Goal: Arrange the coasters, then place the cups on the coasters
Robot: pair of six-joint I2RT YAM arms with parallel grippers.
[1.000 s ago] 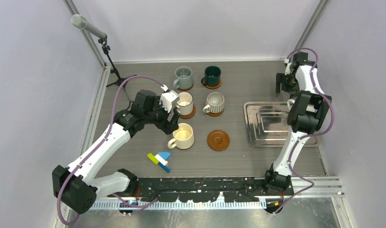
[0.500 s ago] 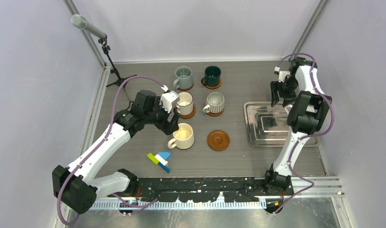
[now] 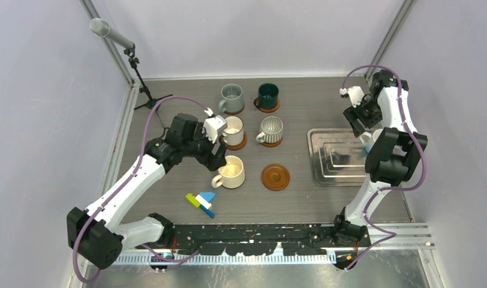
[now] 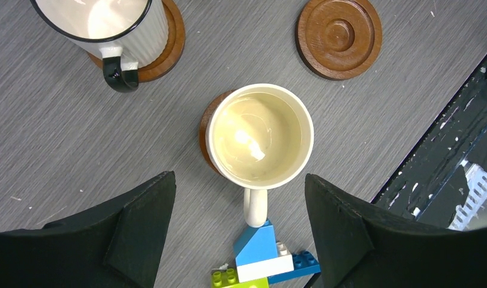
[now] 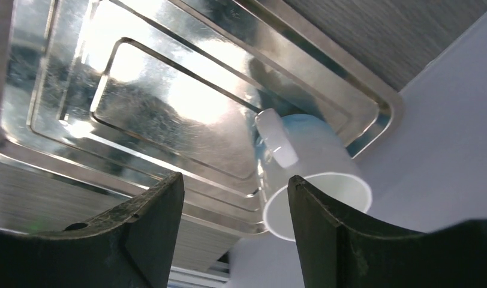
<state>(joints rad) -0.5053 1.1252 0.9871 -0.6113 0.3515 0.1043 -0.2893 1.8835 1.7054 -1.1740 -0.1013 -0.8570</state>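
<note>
**Status:** five of the six cups are seated on coasters.
- **Far row:** grey-blue mug [image 3: 231, 98] and dark green mug [image 3: 268, 96].
- **Middle row:** white mug [image 3: 233, 129] and ribbed mug [image 3: 270, 129].
- **Near row:** cream mug [image 4: 259, 132] on the left. Its coaster shows on one side only, so it is judged slightly off-centre. To its right the empty coaster [image 3: 275, 177] stands bare.

**Outstanding:** the sixth mug [image 5: 307, 156], white, sits in the steel tray [image 5: 169, 90] at its right edge, well apart from that coaster.

**Grippers:**
- The left gripper [image 4: 236, 177] hangs over the cream mug, jaws wide, touching nothing.
- The right gripper [image 5: 235, 179] is above the tray, jaws apart and empty, with the sixth mug just beside one finger.

Coloured blocks [image 4: 259, 261] lie at the cream mug's handle and are no part of the job.
</note>
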